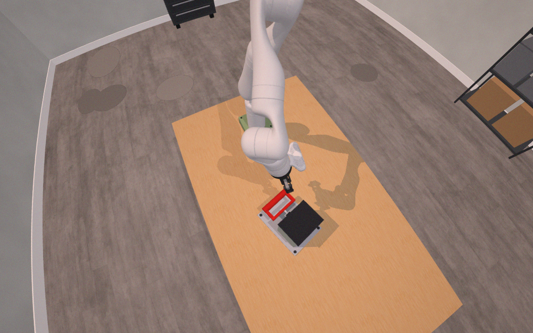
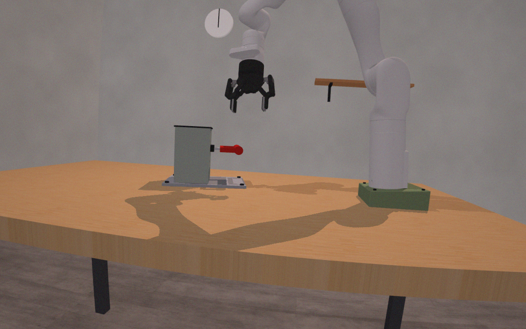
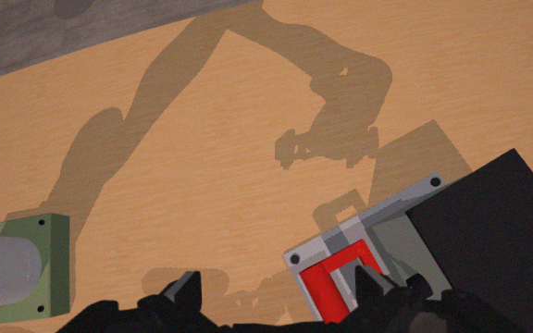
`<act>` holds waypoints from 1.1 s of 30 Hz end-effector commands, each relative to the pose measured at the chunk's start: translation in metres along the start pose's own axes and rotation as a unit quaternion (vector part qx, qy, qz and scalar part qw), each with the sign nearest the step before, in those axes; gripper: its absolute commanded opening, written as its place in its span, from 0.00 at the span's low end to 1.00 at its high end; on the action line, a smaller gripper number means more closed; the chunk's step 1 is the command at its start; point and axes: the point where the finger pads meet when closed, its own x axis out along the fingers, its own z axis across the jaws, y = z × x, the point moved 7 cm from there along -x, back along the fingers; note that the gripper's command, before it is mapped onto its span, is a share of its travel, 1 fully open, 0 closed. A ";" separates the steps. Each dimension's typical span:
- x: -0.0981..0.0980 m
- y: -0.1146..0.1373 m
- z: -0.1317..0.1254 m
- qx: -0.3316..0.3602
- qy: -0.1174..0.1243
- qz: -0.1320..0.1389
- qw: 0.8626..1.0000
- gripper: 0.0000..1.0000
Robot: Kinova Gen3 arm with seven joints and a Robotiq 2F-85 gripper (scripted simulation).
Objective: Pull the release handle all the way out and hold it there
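We held our gripper wide open and empty, above the red release handle, which stayed unpulled beside its grey housing; grasping, pulling and holding remained.

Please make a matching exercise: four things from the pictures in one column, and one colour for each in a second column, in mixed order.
Things:
1. handle
2. arm's base
3. box's top
4. table

Colours:
A. black
B. orange-brown wood
C. red
D. green

Pairs: 1-C, 2-D, 3-A, 4-B
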 end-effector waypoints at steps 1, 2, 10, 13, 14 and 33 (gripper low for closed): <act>0.005 -0.037 -0.014 0.076 0.013 0.009 0.997 1.00; 0.005 -0.037 -0.014 0.076 0.013 0.009 0.997 1.00; 0.011 -0.074 -0.019 0.074 0.010 -0.026 0.997 1.00; 0.014 -0.068 -0.007 0.010 0.008 -0.050 0.999 1.00; 0.014 -0.067 -0.003 -0.009 0.006 -0.057 0.998 1.00; 0.015 -0.043 0.042 -0.200 -0.014 -0.127 0.972 1.00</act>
